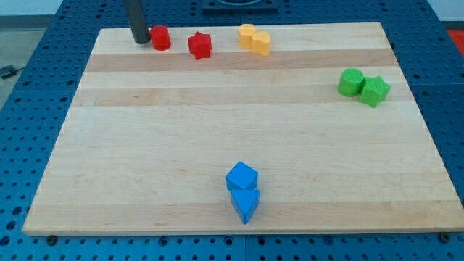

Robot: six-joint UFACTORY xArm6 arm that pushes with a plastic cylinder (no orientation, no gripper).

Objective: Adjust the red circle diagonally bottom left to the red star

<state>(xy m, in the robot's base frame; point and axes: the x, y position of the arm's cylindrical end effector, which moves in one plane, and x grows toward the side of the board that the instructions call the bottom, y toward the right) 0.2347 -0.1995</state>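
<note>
Currently my tip, a bare rod holding nothing, touches the red circle on its left near the board's top edge, red star just right, probably wrong side for pushing it down-left.

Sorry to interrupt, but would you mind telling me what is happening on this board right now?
A robot arm is pushing blocks around a wooden board with a dark rod. My tip sits at the view's top left, right against the left side of the red circle. The red star lies just to its right, roughly level with it, so the circle is not yet diagonally below-left of the star. Yellow, green and blue blocks sit elsewhere, untouched.
</note>
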